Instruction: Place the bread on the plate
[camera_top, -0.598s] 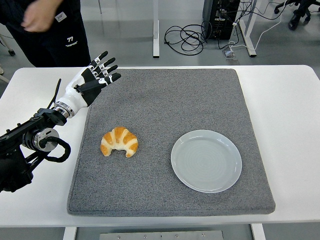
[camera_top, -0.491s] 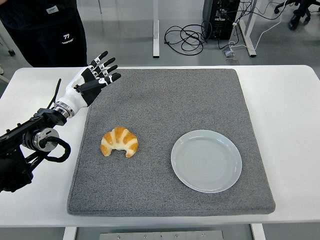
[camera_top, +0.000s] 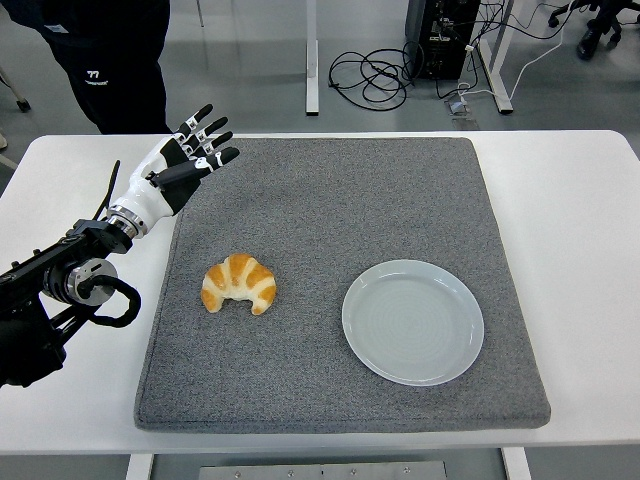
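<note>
One croissant (camera_top: 239, 284), one plate (camera_top: 412, 321), one grey mat (camera_top: 340, 190), one hand (camera_top: 180, 165).

A rough, matt felt-like mat (camera_top: 330, 200) carries a glossy plate (camera_top: 412, 321) (ceramic-looking) on the smooth white table (camera_top: 580, 220).

One head camera looks forward and down from high over the white table (camera_top: 590, 200), its near edge along the bottom.

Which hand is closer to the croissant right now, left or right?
Left. The left hand hovers open over the mat's far-left corner, beyond the croissant and not touching it. The right hand is not in view.
</note>
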